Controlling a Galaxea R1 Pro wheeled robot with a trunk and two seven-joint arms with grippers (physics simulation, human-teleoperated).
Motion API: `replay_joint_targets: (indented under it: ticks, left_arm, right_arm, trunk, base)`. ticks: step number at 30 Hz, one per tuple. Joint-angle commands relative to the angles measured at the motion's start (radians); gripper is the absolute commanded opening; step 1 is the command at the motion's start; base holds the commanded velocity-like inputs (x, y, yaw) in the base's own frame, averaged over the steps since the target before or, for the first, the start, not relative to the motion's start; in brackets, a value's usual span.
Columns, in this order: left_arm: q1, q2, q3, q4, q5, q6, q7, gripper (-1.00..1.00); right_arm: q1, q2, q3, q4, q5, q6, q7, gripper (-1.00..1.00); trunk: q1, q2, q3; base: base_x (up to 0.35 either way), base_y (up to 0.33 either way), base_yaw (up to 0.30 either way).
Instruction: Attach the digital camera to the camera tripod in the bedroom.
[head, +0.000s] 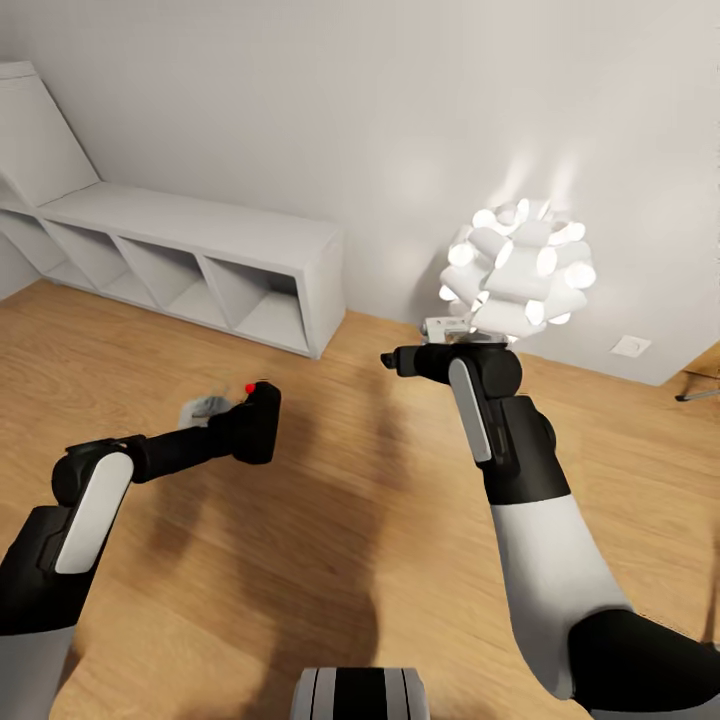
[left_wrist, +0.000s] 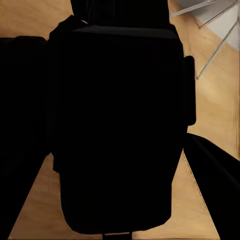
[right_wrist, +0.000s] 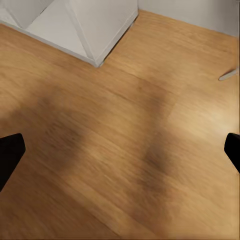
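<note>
Filling the left wrist view, the matte-black boxy digital camera (left_wrist: 117, 125) sits clamped in our left hand (head: 255, 425), red button up. Our right hand (right_wrist: 120, 150) hangs open and empty over smooth wood planks. We should carry the camera level and find the tripod before lowering it.

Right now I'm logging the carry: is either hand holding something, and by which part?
The left hand holds the small matte-black boxy camera by its body, red button up. The right hand is open, holding nothing.
</note>
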Motion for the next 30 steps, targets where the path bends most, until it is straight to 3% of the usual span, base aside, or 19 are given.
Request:
replay_joint_targets:
  ticks: [1,8,23,30]
  left_arm:
    - [0.013,0.001,0.009,-0.003,0.0,0.004,-0.008,-1.0]
    - [0.053,0.003,0.042,-0.013,0.022,0.004,-0.002,-1.0]
    - [0.068,0.003,0.054,-0.015,0.028,0.004,0.001,-1.0]
    - [0.07,-0.002,0.054,-0.015,0.029,0.004,0.009,-1.0]
  right_arm:
    - [0.009,0.001,0.004,-0.011,-0.004,0.004,-0.001,1.0]
    - [0.047,0.002,0.022,-0.047,-0.006,0.004,-0.001,1.0]
    - [0.102,0.001,0.039,-0.101,0.003,0.004,-0.008,1.0]
    - [0.19,-0.001,0.044,-0.176,0.005,0.004,-0.009,1.0]
  trunk:
    - [-0.001,0.0,0.003]
    - [-0.004,0.002,0.03]
    - [-0.01,0.005,0.088]
    - [-0.014,0.007,0.115]
  base:
    - [0.0,0.0,0.0]
    - [0.0,0.0,0.0]
    - [0.0,0.0,0.0]
    - [0.0,0.0,0.0]
